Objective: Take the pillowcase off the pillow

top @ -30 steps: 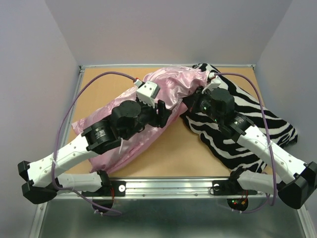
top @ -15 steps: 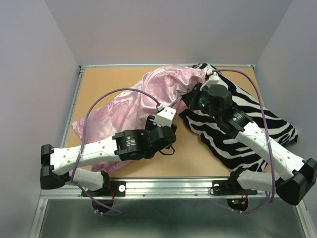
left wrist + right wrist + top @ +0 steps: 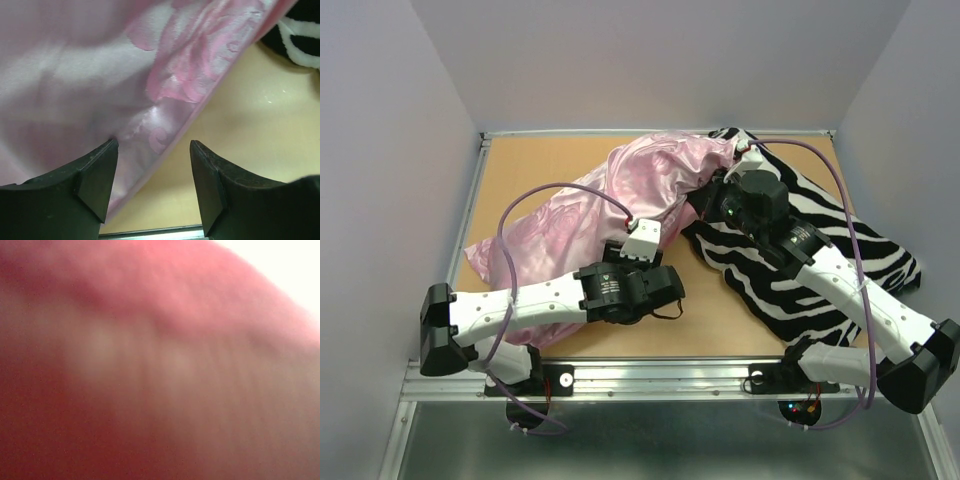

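Note:
The pink satin pillowcase [image 3: 620,185] lies diagonally across the table, plump and filled. The white pillow is hidden inside it. My left gripper [image 3: 665,297] is low at the pillowcase's near right edge. In the left wrist view it [image 3: 152,147] is open and empty, with the rose-patterned pillowcase [image 3: 165,75] edge reaching between the fingers at the left one. My right gripper [image 3: 708,193] is pushed into the pillowcase's far right end. Its fingers are hidden, and the right wrist view shows only blurred pink fabric [image 3: 150,365].
A black-and-white zebra-striped pillow [image 3: 820,250] lies at the right under my right arm. The wooden table [image 3: 710,320] shows between the two pillows. A metal rail [image 3: 670,375] runs along the near edge. Grey walls close in on three sides.
My left arm has swung off the top of the pillowcase toward the near edge and dropped low beside its near right edge. The right arm has hardly moved.

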`<state>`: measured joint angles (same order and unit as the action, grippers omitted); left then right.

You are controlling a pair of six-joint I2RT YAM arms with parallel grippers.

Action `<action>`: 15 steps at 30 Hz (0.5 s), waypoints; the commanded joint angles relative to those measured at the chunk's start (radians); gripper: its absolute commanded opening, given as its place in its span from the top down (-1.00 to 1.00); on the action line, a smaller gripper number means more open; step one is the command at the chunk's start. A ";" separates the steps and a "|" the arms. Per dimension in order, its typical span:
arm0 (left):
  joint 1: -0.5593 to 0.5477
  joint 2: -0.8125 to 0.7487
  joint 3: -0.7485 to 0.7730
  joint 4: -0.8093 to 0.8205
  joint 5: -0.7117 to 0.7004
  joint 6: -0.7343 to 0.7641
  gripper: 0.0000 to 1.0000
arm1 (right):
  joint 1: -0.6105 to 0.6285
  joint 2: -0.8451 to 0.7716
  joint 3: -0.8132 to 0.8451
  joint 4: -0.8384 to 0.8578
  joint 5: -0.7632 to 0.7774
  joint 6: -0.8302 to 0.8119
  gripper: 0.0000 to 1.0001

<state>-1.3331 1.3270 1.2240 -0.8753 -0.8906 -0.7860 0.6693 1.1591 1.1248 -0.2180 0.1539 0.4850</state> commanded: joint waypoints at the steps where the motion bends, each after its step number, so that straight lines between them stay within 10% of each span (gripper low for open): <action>1: 0.002 0.059 0.011 -0.138 -0.128 -0.145 -0.34 | 0.012 -0.032 0.107 0.094 0.032 -0.020 0.99; 5: 0.002 0.112 0.040 -0.228 -0.180 -0.235 0.12 | 0.013 -0.041 0.107 0.091 0.032 -0.017 0.99; 8: 0.000 0.101 0.080 -0.243 -0.208 -0.248 1.00 | 0.013 -0.050 0.110 0.083 0.033 -0.020 0.99; 15: -0.035 -0.023 0.242 -0.241 -0.287 -0.173 1.00 | 0.013 -0.082 0.119 0.066 0.064 -0.059 0.99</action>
<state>-1.3384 1.4166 1.3273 -1.0893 -1.0431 -0.9710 0.6758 1.1515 1.1378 -0.2432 0.1658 0.4755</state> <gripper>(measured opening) 0.030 0.072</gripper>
